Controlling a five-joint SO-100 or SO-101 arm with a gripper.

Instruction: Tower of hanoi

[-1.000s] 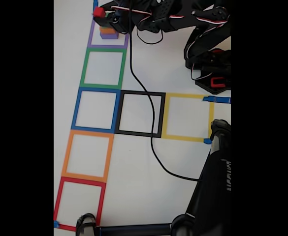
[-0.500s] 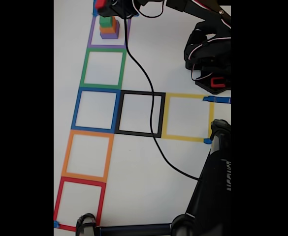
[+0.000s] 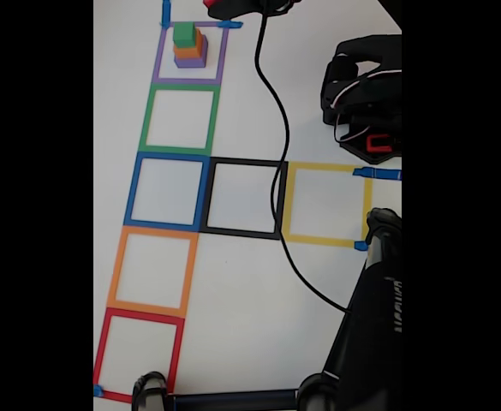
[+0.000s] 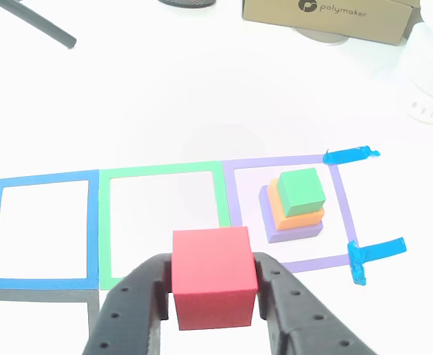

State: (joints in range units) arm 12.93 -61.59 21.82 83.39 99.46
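Readable text: one brand name

A cardboard box (image 4: 327,16) at the counter's far edge bears "polymaker" with a round logo; lettering on the black stand (image 3: 378,325) is illegible.

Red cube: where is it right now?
In the other view the red cube sits clamped in the gripper, low centre, left of the stack inside the purple square.

Bright, even light is seen in both views, and the white surface (image 3: 233,282) is washed out nearly to glare. Shadows are faint and soft. The fixed view is soft and low in detail, with black bars at 3 and 9 o'clock. The other view is sharper, though the fingers (image 4: 138,310) at 6 o'clock are slightly blurred.
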